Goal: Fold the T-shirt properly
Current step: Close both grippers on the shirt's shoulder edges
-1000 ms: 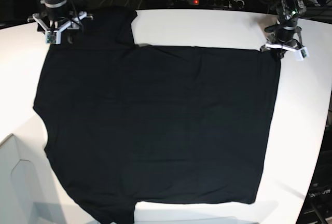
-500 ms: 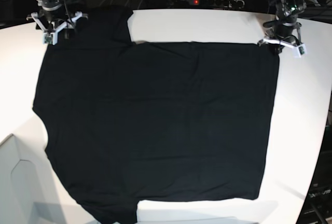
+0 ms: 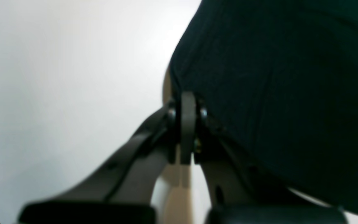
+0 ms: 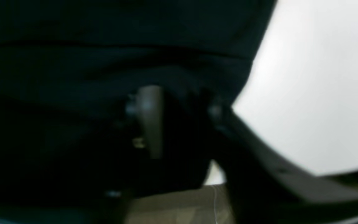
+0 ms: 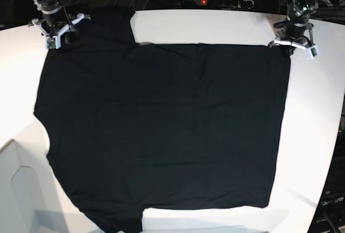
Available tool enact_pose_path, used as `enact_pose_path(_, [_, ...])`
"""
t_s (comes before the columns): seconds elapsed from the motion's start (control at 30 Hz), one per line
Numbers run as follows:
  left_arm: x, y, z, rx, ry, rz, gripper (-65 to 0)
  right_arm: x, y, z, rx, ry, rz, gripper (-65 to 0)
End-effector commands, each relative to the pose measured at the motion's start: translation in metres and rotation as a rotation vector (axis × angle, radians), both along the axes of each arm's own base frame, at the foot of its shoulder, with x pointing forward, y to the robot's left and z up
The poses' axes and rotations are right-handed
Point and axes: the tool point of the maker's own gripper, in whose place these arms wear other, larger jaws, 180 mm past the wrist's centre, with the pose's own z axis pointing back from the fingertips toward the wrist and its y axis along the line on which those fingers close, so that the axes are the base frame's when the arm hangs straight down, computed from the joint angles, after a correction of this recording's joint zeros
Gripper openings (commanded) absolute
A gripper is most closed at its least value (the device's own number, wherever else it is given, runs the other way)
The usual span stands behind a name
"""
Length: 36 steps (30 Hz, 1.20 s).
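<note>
Base view: the T-shirt [image 5: 161, 130] lies flat, plain side up, across the white table [image 5: 318, 114]. Your left gripper [image 5: 292, 47] sits at its far corner on this view's right; your right gripper [image 5: 55, 34] sits at the far corner on the left, by the sleeve. Compared with a second ago, both have hardly moved and the far hem lies much the same; the cloth looks pulled taut for the first fold.

Left wrist view: the gripper [image 3: 187, 102] has its jaws together, pinching the shirt's edge [image 3: 275, 93].

Right wrist view: blurred; the gripper [image 4: 179, 109] has dark cloth between its jaws, but they have not clamped yet.

Containers: none in view.
</note>
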Motion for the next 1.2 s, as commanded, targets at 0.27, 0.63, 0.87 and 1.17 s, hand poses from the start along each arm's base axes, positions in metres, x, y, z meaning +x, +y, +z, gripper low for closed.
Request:
enact_pose_path(0.27, [0.004, 0.013, 0.014, 0.034, -0.034, 0.014, -64.9, -0.002, 0.000, 0.007, -0.024, 0.018, 0.046, -65.0])
enact_pose_path(0.63, [0.025, 0.006, 0.043, 0.060, -0.117, -0.013, -64.9, 0.049, -0.009, 0.069, -0.106, -0.185, 0.056, -65.0])
enact_pose_path(0.87, [0.049, 0.004, 0.061, 0.073, -0.189, -0.022, -64.9, 0.081, -0.011, 0.088, -0.115, -0.276, 0.055, -65.0])
enact_pose_path(1.17, [0.090, 0.005, 0.087, 0.072, -0.303, -0.013, -64.9, 0.134, -0.014, 0.116, -0.121, -0.351, 0.026, -65.0])
